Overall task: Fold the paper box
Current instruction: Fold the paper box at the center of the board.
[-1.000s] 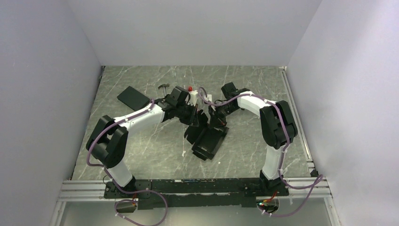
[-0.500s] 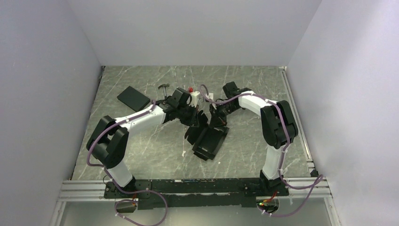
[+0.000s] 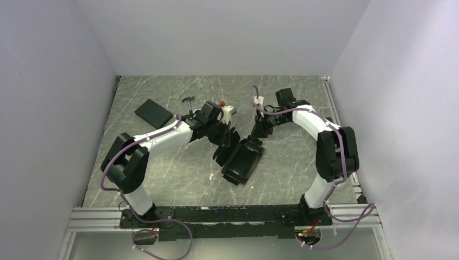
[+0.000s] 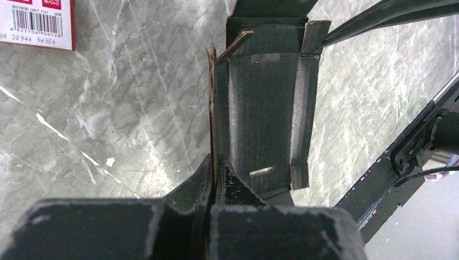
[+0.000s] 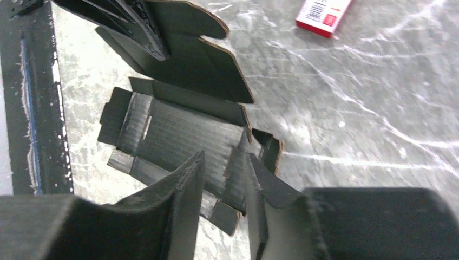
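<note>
1. Two arms meet at the paper box, which lies partly folded on the marble table between them.
2. Left gripper is clenched on the box's raised side wall.
3. Right gripper hovers over the box's far end, jaws parted, grasping nothing.
4. Box tray faces up; inside, only its own cardboard floor shows.
5. Red-and-white carton lies near the box, not touching it.

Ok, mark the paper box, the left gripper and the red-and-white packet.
paper box (image 4: 262,114), left wrist view, on its floor panel.
left gripper (image 4: 215,163), left wrist view, between the fingertips.
red-and-white packet (image 5: 325,12), right wrist view, on its top face.
</note>
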Motion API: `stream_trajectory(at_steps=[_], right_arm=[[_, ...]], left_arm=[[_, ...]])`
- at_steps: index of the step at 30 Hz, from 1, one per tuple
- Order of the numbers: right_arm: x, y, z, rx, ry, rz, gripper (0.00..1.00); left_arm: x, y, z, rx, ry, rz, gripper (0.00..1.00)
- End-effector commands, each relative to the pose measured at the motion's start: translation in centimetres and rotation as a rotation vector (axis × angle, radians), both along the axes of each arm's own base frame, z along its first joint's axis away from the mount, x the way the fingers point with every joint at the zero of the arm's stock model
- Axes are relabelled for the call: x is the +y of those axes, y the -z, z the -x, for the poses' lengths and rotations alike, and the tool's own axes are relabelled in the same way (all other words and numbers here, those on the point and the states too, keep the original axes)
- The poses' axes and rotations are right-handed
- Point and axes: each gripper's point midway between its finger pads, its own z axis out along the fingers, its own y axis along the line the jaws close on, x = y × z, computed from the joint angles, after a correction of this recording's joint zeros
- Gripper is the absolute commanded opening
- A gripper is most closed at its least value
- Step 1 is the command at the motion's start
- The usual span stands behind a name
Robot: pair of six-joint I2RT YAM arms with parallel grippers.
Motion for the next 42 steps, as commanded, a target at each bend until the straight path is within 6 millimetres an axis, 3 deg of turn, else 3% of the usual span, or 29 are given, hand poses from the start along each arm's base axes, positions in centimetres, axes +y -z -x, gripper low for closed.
stream_trajectory(at_steps=[1,7,21,30,42], right_arm=[[-1.7,-0.1,-1.3,0.009,0.130,0.000,0.40],[-2.9,2.9,-0.7,0.150,0.191,0.076,0.44],[-2.3,4.0,0.0,0.265,0.191,0.078,0.29],[-1.1,1.9,-0.4,0.226,0.177,0.014,0.01],[1.1,-0.4,0.9,0.106,0.073,-0.029,0.00]], left_arm=[[-0.4,-1.1,-1.1,-0.058,0.015,-0.008,0.00],[-0.4,-1.2,-1.2,-0.065,0.015,-0.011,0.00],[-0.4,-1.7,-1.8,-0.085,0.016,-0.029,0.00],[-0.9,-2.4,-2.0,-0.103,0.054,-0.029,0.00],[-2.0,-3.9,-2.6,-0.130,0.102,-0.014,0.00]])
